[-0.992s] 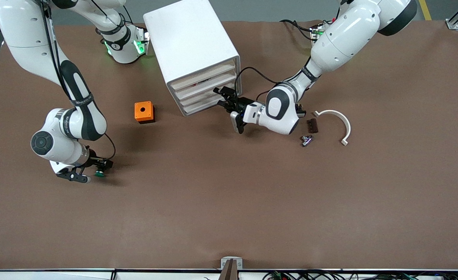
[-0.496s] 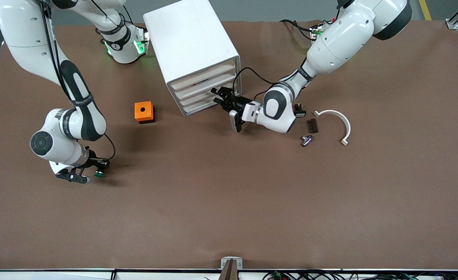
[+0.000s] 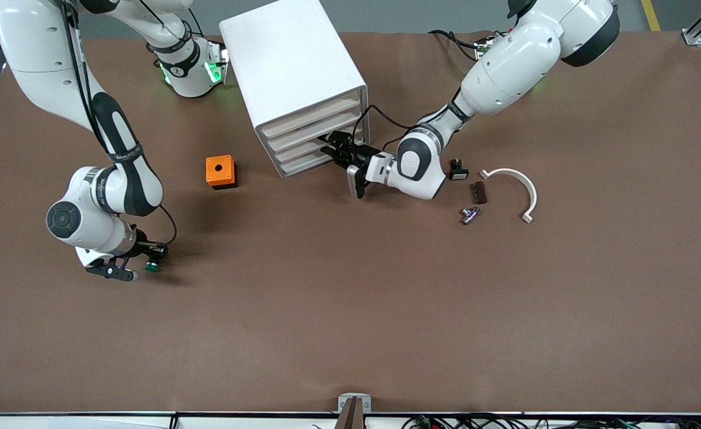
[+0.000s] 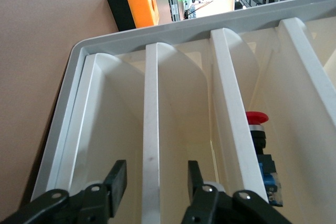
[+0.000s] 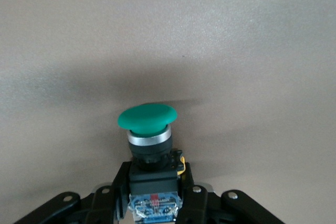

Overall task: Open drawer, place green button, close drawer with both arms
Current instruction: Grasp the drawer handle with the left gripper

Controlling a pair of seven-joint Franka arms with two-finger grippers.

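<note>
The button (image 3: 152, 266) has a round green cap (image 5: 147, 118) and a black body. It lies low at the table near the right arm's end. My right gripper (image 5: 152, 192) is shut on its body, and in the front view that right gripper (image 3: 148, 260) is beside the cap. The white cabinet (image 3: 290, 59) stands at the back with all four drawers closed. My left gripper (image 3: 333, 149) is at the front of its lower drawers. In the left wrist view the left gripper (image 4: 156, 179) stands open. Its fingers straddle the drawer (image 4: 151, 129) lip second from the table without touching it.
An orange cube (image 3: 220, 171) with a hole sits beside the cabinet toward the right arm's end. Toward the left arm's end lie a black part with a white cap (image 3: 457, 170), a brown piece (image 3: 478, 192), a metal part (image 3: 469, 214) and a white curved piece (image 3: 520, 185). A red button (image 4: 257, 121) lies in an upper drawer.
The left gripper has moved in toward the cabinet front, and its fingers now sit around a lower drawer's lip. The right hand has closed on the button.
</note>
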